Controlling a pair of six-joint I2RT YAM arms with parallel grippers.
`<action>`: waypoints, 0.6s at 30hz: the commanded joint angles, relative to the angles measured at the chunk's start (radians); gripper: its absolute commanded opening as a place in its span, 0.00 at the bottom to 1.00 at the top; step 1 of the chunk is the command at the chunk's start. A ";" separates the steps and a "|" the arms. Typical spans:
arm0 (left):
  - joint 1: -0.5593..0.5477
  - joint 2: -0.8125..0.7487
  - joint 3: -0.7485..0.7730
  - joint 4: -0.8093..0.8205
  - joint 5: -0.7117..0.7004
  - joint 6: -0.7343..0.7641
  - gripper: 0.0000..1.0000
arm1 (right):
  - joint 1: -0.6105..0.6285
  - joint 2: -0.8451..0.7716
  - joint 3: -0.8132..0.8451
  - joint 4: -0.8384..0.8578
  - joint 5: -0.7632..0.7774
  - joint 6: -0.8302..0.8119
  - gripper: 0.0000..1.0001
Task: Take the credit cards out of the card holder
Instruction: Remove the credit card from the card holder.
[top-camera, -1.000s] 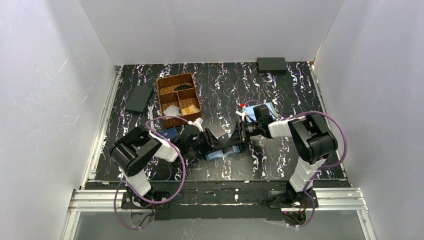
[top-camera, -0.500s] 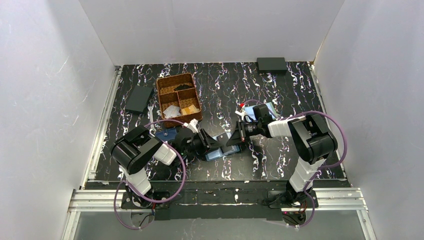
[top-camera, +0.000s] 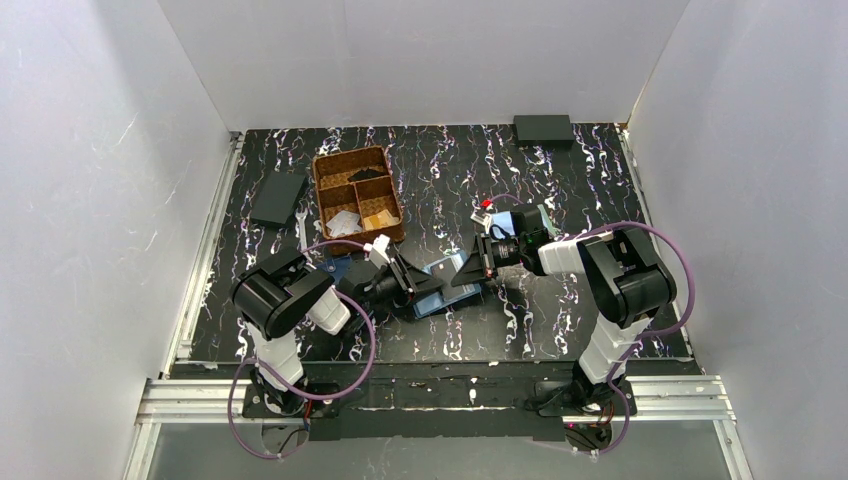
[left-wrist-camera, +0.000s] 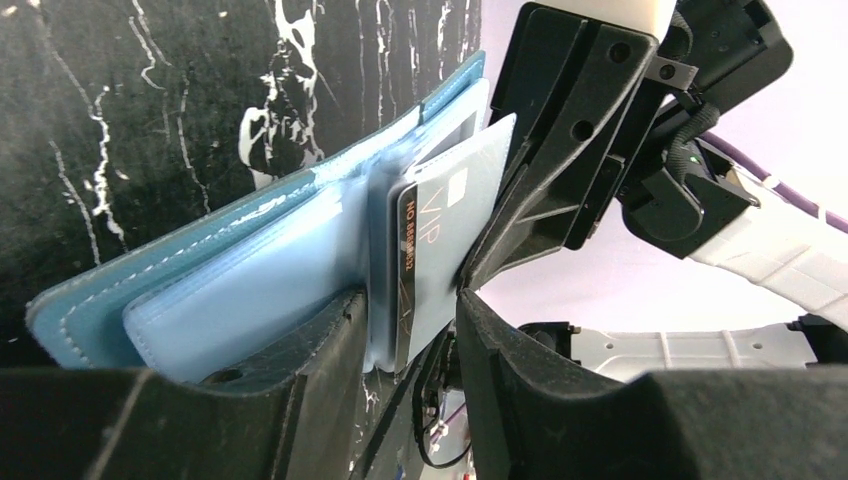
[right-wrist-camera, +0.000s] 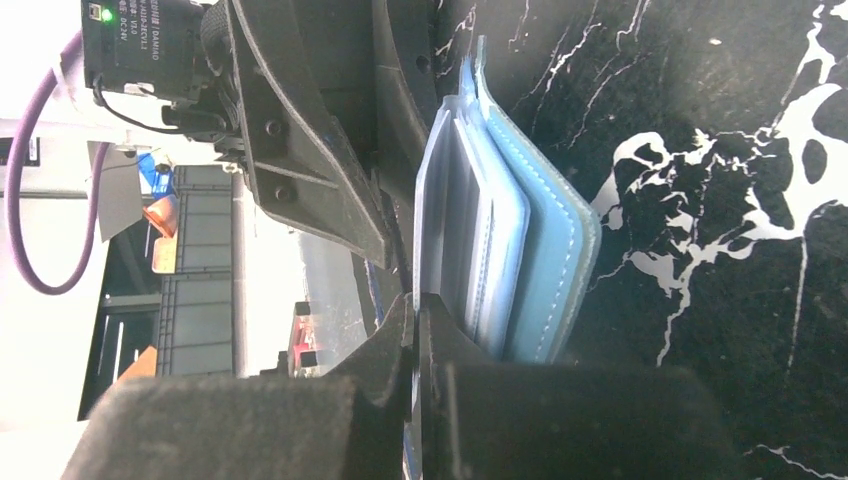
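The steel-blue card holder (top-camera: 437, 290) lies open on the black marbled table between both grippers. Its outer cover (left-wrist-camera: 200, 260) rests on the table and its pale pocket leaves stand upright. My left gripper (left-wrist-camera: 410, 297) is closing on those standing leaves, one finger on each side. A whitish credit card (left-wrist-camera: 450, 215) printed "VIP" sticks out of the pockets. My right gripper (right-wrist-camera: 415, 300) is shut on that thin card's edge (right-wrist-camera: 425, 200), right beside the card holder (right-wrist-camera: 545, 270). From above, the left gripper (top-camera: 408, 282) and right gripper (top-camera: 468, 272) face each other across the holder.
A brown compartment tray (top-camera: 330, 165) with small items stands behind the left arm. A black wallet (top-camera: 278, 198) lies at the left, and a black box (top-camera: 542, 128) at the back wall. A paler blue holder (top-camera: 538, 215) sits behind the right wrist.
The right gripper's jaws have closed on the card. The left gripper has risen with the pocket leaves, and the holder stands more upright.
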 joint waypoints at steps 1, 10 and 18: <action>0.005 -0.033 -0.015 0.055 -0.006 0.013 0.36 | 0.009 -0.034 0.019 0.072 -0.141 0.024 0.01; 0.005 -0.081 0.011 0.058 0.015 0.010 0.21 | 0.010 -0.024 0.023 0.070 -0.163 0.024 0.01; 0.004 -0.104 0.012 0.064 0.021 0.049 0.20 | 0.023 -0.003 0.042 0.024 -0.187 -0.006 0.01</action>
